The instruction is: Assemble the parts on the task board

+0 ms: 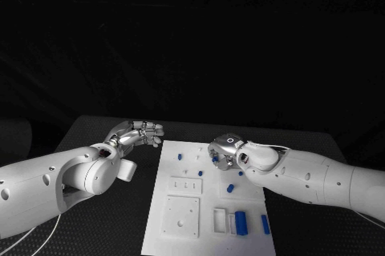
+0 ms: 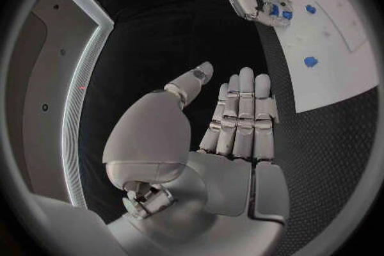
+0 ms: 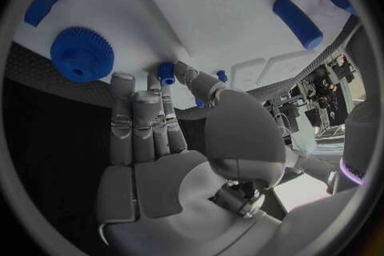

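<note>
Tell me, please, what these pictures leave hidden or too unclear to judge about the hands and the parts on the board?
- Head view: the right hand covers the parts beneath it on the task board.
- Right wrist view: a small blue peg stands at the fingertips; whether it is pinched cannot be told.
- Left wrist view: the left hand hides the table beyond its fingers.
- Head view: the board's near edge is cut off.

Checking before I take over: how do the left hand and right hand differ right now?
The left hand hangs over the black table beside the task board; the right hand is over the board among the blue parts. The left hand holds nothing, fingers side by side; the right hand has a small blue part at its fingertips, though whether it is gripped is unclear. Both are silver on white arms.
</note>
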